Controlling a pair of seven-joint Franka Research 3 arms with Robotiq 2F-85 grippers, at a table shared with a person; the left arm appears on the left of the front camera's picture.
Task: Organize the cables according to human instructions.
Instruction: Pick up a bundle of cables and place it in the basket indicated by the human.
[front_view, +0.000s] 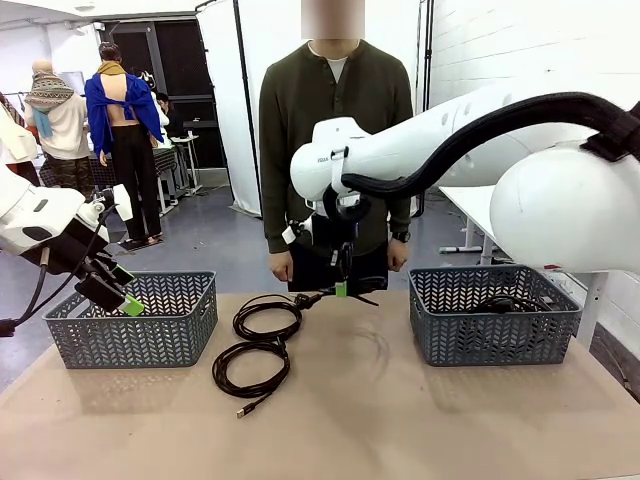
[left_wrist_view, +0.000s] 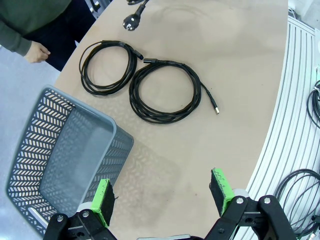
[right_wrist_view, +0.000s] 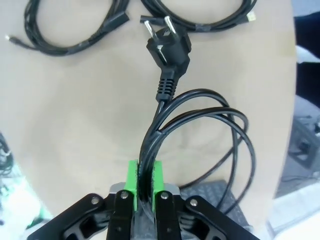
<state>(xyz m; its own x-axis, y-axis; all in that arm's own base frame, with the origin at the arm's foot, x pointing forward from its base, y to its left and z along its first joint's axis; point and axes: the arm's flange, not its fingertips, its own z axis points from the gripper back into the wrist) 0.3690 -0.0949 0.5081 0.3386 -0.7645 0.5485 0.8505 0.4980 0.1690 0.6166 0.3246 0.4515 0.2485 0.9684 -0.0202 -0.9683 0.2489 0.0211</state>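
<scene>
The right gripper (right_wrist_view: 145, 186) hangs above the far middle of the table (front_view: 400, 420), in front of the person (front_view: 335, 120). Its jaws are clamped on several strands of a black power cable (right_wrist_view: 168, 86). This cable's loops stick out sideways from the jaws, and its two-pin plug (right_wrist_view: 167, 50) points toward the two cables lying on the table. Those two cables are round coils that touch each other, left of the middle: a smaller coil (left_wrist_view: 85, 70) nearer the person and a larger coil (left_wrist_view: 136, 97) nearer the robot. A fourth cable (front_view: 500, 302) lies inside the right basket (front_view: 490, 340). The left gripper (left_wrist_view: 162, 194) hovers at the edge of the left basket (front_view: 150, 330), its jaws wide apart and holding nothing. The person stands at the far side of the table with arms down.
</scene>
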